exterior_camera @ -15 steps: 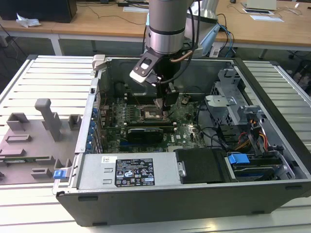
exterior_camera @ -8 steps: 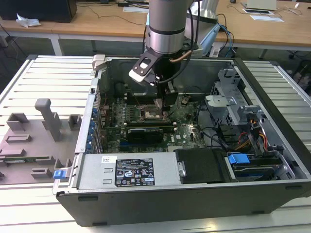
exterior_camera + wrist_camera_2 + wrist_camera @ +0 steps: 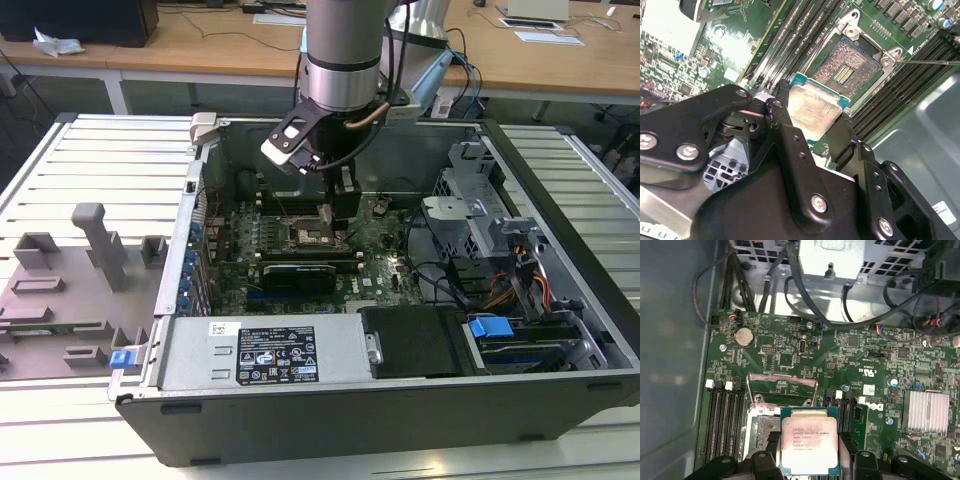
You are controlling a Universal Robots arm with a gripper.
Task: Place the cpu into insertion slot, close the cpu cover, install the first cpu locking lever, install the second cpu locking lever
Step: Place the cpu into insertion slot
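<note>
the slatted metal table (image 3: 90, 150) carries an open computer case (image 3: 400, 420), laid on its side across the middle of the tabletop. a grey holder block (image 3: 70, 290) sits on the tabletop at the exterior view's left, just beside the case.

the robot arm (image 3: 345, 50) reaches down into the case from above its far wall. the green motherboard (image 3: 375, 265) covers the case floor.

the gripper (image 3: 809, 116) hangs low over the middle of the motherboard. its two black fingers (image 3: 790, 145) are clenched on opposite edges of the chip.

the cover (image 3: 782, 377), a thin grey frame with a large window, stands raised on its hinge at the far edge of the socket. it is clear of the chip.

the socket (image 3: 845, 67) lies open, with its field of contacts exposed between the rows of memory slots.

the chip (image 3: 815, 107) is in the gripper's grasp, metal top up. it overlaps the near edge of the socket and leaves most of the contact field uncovered. in both wrist views it is not seated in the socket. whether it touches the socket rim cannot be told.

a thin metal lever (image 3: 930, 62) runs outward from one corner of the socket.
</note>
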